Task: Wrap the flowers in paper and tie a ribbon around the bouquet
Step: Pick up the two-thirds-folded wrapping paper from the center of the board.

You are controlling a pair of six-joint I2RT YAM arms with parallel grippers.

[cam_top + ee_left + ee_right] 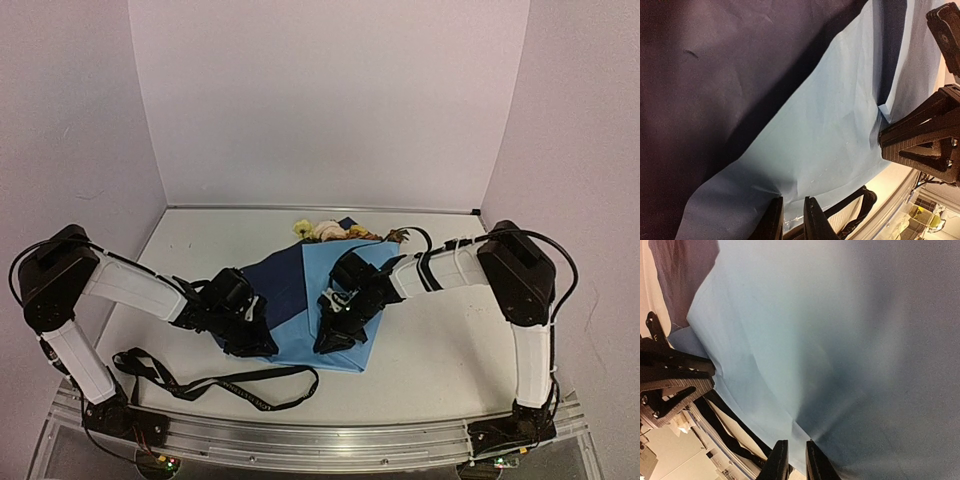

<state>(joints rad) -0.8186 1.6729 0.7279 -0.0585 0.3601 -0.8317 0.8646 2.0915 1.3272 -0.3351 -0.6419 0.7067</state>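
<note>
The paper [312, 268] lies folded mid-table, with its dark blue side [280, 280] on the left and a light blue flap on the right. Flowers [325, 230] poke their yellow, pink and brownish heads out at its far end; the stems are hidden. My left gripper [256, 344] is at the paper's near left edge. In the left wrist view the left gripper [793, 200] is shut on the light blue paper [830, 125]. My right gripper [331, 343] is close beside it, and in the right wrist view this gripper [796, 444] pinches the paper's [815, 340] near edge. The black ribbon [225, 385] lies loose in front.
The ribbon [860, 200] runs just below the paper's near edge and loops toward the left arm's base. The two grippers are a short gap apart. The white table [440, 345] is walled at the back and sides, with a metal rail [320, 440] along the front.
</note>
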